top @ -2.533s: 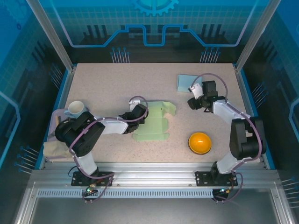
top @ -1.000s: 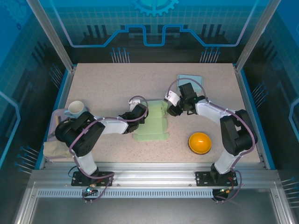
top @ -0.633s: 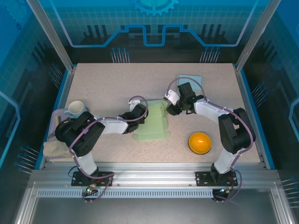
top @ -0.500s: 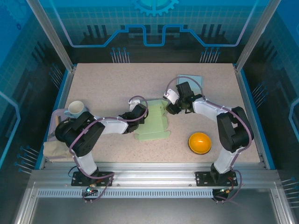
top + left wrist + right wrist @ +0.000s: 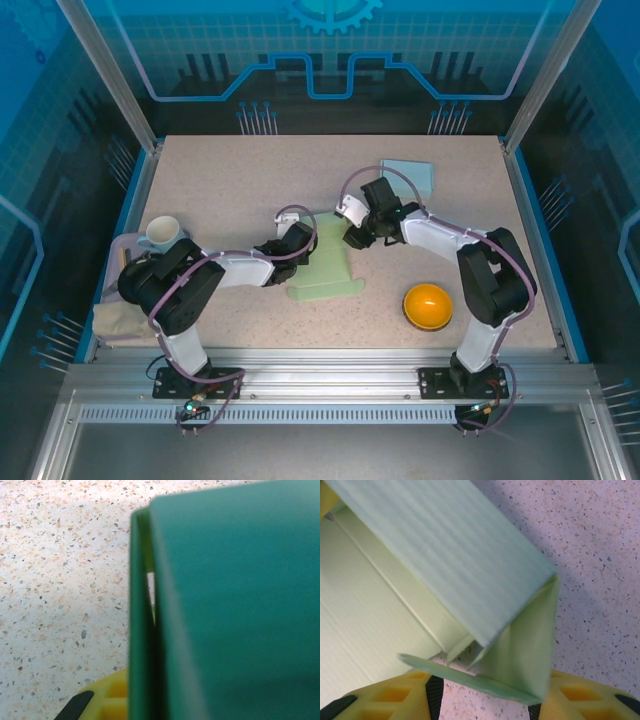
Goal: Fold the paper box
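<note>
The pale green paper box [image 5: 326, 272] lay near the middle of the table [image 5: 220, 185], between the two arms, with its far panel lifted and leaning over the flat part. The left end effector [image 5: 300, 246] was pressed together at the box's left edge. In its wrist view the card was too close and blurred to be sure, but it seemed to pinch that edge. The right end effector [image 5: 351, 237] stood partly spread, its yellow fingers [image 5: 580, 695] on either side of the raised panel's corner flap. An orange bowl [image 5: 428, 305] sat well apart, to the right.
</note>
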Controlling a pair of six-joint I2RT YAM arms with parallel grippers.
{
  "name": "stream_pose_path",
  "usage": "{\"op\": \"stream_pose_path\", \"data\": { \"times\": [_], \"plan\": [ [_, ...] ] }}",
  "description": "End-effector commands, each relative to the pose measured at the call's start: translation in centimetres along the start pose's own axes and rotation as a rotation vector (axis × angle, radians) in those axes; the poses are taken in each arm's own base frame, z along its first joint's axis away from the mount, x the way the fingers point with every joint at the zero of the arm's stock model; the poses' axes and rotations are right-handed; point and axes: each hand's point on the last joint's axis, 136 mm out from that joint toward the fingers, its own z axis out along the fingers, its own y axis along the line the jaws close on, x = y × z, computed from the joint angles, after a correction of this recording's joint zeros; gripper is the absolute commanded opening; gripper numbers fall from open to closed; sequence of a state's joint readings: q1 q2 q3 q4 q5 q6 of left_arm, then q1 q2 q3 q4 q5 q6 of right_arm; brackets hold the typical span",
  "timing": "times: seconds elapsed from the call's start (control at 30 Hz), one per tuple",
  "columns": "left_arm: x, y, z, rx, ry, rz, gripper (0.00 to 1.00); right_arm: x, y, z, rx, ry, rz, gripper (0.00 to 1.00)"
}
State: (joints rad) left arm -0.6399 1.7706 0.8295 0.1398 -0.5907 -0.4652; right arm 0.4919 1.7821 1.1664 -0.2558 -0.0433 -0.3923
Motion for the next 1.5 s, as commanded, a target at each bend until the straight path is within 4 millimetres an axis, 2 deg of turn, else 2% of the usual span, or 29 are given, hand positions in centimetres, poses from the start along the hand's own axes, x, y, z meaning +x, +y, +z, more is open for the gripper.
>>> {"op": "stream_pose_path", "data": {
  "times": [0.0,0.23,0.57,0.73,1.13,1.2,1.3,1.47],
  "plan": [
    [0.1,-1.2,0.1,0.037,0.012,0.018,0.05,-2.2,0.6,0.2,0.003,-0.032,0.042,0.49],
    [-0.1,-1.8,-0.2,0.065,0.027,0.009,0.06,-3.9,1.6,0.4,-0.043,-0.114,0.144,0.47],
    [-1.2,-3.4,-1.7,0.041,0.225,-0.088,0.06,-5.2,2.1,0.8,-0.048,-0.178,0.206,0.42],
    [-1.7,-4.1,-2.7,0.068,0.284,-0.148,0.06,-4.8,1.9,1.2,-0.02,-0.163,0.22,0.4],
    [-0.6,-4.1,-3.7,0.129,0.39,-0.235,0.08,-3.0,0.8,2.3,0.006,-0.129,0.249,0.41],
    [-0.5,-3.8,-3.8,0.128,0.403,-0.256,0.08,-2.8,0.5,2.3,0.028,-0.117,0.25,0.38],
    [-0.6,-3.4,-4.1,0.103,0.411,-0.275,0.08,-2.5,-0.3,2.3,0.086,-0.103,0.271,0.27],
    [-0.7,-2.3,-4.0,0.031,0.416,-0.329,0.09,-1.3,-2.4,1.8,0.288,-0.036,0.3,0.16]
  ]
}}
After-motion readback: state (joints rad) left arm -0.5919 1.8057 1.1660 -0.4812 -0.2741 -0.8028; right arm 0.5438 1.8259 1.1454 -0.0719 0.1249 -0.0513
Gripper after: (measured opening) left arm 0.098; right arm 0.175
